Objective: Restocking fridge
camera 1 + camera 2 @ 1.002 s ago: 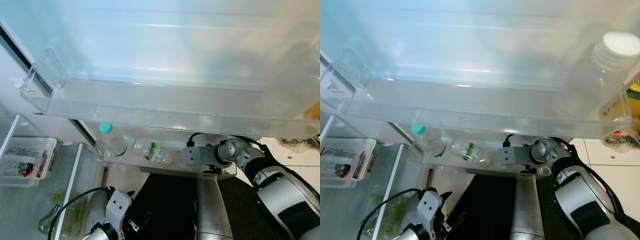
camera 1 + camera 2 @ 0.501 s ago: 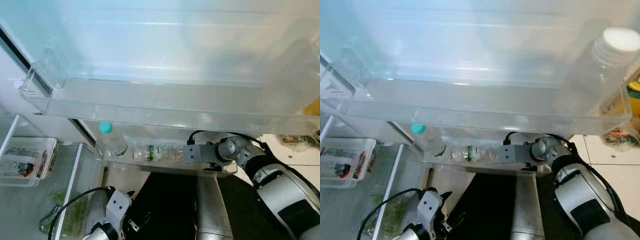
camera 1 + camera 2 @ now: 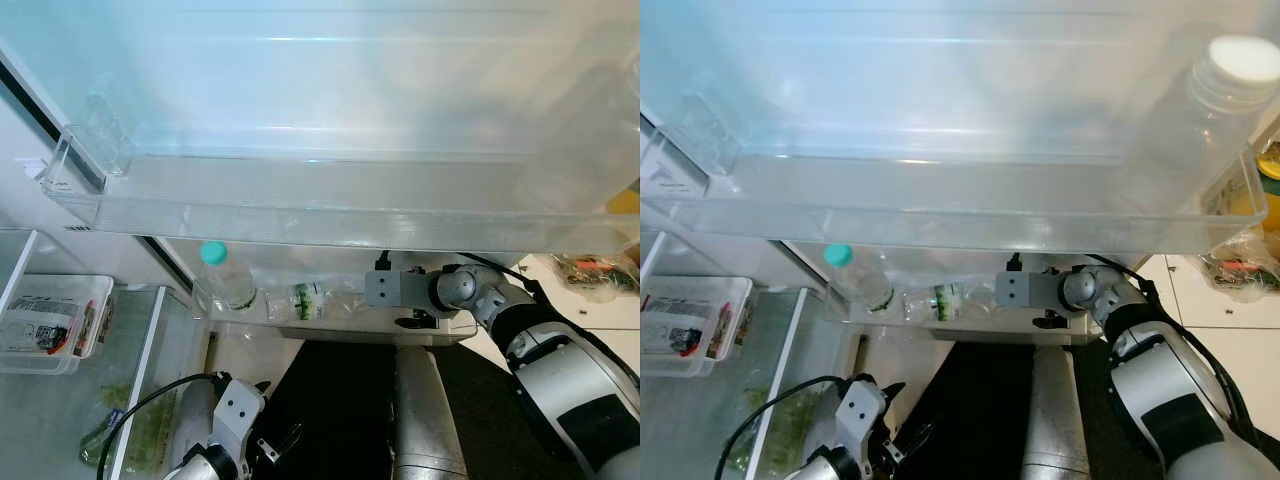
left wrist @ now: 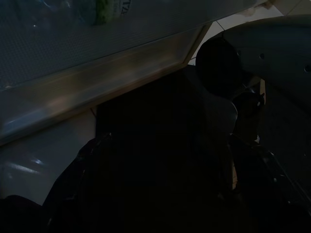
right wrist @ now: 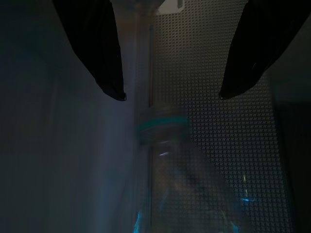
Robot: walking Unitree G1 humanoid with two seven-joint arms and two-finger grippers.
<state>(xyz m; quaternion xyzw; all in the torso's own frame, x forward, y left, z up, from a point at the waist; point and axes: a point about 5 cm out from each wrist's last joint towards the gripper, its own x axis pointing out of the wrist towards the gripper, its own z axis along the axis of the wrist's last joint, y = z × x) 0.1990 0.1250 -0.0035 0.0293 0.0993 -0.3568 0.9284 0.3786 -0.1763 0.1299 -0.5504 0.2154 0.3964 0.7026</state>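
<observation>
Now, left to right: the left hand point(image 3: 262, 440) hangs idle; a capped bottle point(image 3: 225, 283) stands in the lower door shelf point(image 3: 330, 318); beside it, a lying bottle point(image 3: 315, 301) points lengthwise at the nearer right hand point(image 5: 170, 94), open and empty.

Head views bright, hazy; wrist views dark

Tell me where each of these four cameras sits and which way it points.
Left eye, on the head: looks down at door bins; right arm shows.
Right eye: same scene, both share the lower bin's teal-capped bottle.
Left wrist: idle, dark, looking up at the lower bin.
Right wrist: inside that bin, open right hand over a lying bottle.
</observation>
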